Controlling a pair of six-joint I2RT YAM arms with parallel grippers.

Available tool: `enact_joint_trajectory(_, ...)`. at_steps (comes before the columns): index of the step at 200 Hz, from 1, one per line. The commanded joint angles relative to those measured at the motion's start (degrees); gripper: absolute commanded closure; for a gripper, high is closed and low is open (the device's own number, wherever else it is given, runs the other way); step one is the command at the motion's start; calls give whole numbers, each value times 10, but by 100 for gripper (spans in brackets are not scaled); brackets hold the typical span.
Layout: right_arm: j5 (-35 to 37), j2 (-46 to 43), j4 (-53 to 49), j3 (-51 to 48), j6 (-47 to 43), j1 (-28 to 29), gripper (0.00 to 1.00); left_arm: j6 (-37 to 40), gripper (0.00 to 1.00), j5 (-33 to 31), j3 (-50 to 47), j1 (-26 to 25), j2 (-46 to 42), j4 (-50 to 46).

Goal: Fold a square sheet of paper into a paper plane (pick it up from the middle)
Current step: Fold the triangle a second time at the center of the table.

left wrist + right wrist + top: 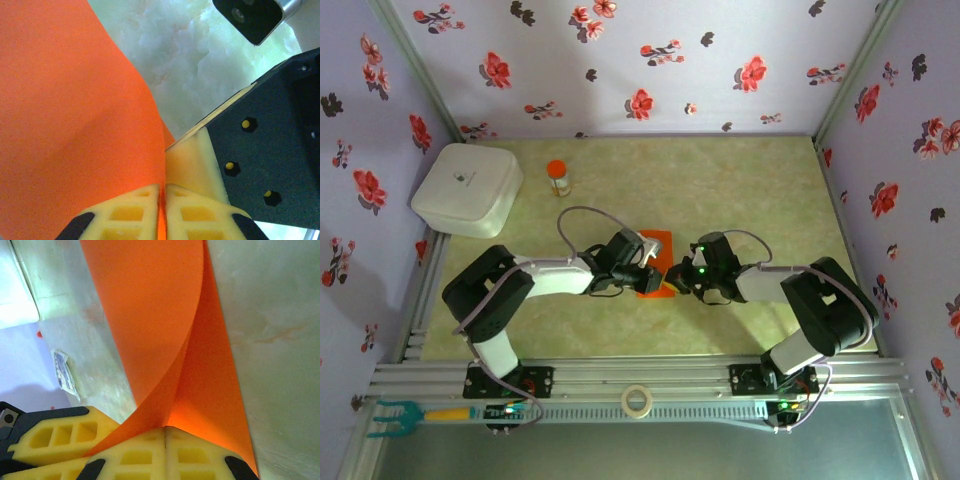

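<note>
Fingers (132,212) of right gripper (165,436) — gridded yellow pads — clamp the curled square sheet of paper (150,305); those of left gripper are slightly open around it.

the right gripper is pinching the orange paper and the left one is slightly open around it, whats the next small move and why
Probably close the left gripper on the paper, then carry the pinched edge a little way over the sheet and lower it. The left gripper is slightly open around the square sheet of paper and the right gripper is shut on it, close together. Ahead of the right gripper the paper only curls in a soft loop, with no crease pressed flat yet.
</note>
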Motion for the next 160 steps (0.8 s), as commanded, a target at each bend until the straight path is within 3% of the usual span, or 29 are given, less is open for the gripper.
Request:
enact_joint_trajectory(1,-2,-1,7,-7,6,2,96,3,91,9,-4,3,-8,13)
enact_joint_trajectory(55,-2,0,-3,-4,1,2,96,6,86,9,0,6,-10,18)
enact_joint_trajectory(113,2,0,-21,1,-8,2,95,12,100,10,-2,6,-19,17)
enact_joint_trajectory(160,36,-10,-116,20,-60,2,96,10,100,10,3,7,-17,4)
